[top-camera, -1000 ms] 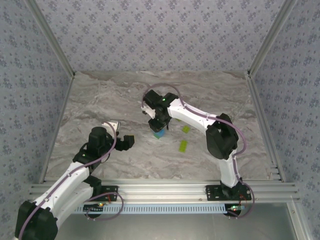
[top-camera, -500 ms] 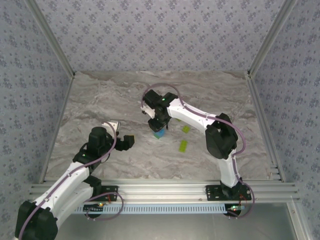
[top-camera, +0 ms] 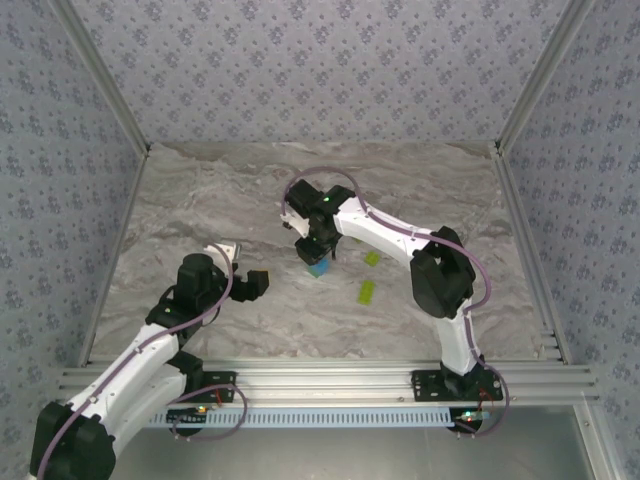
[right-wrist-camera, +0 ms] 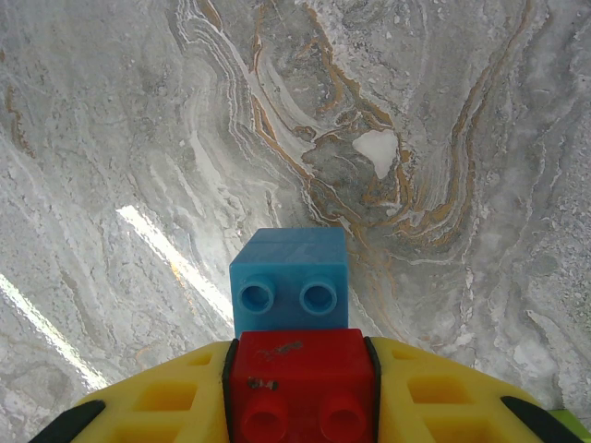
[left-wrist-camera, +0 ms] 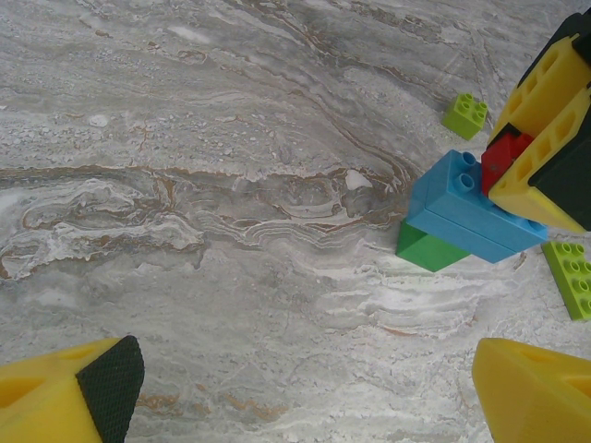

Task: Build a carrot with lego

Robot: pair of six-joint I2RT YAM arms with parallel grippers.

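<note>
My right gripper is shut on a red brick, which is squeezed between its yellow fingers. The red brick sits against a blue brick, and under the blue brick are a second blue brick and a green brick touching the table. These four joined lego pieces make part of the carrot. In the top view a blue brick shows just below the right gripper. My left gripper hangs open to the left of the stack, and its fingertips hold nothing.
Two loose lime bricks lie right of the stack: a small one and a longer one; the left wrist view also shows the small one and the long one. Aluminium rails edge the marbled table.
</note>
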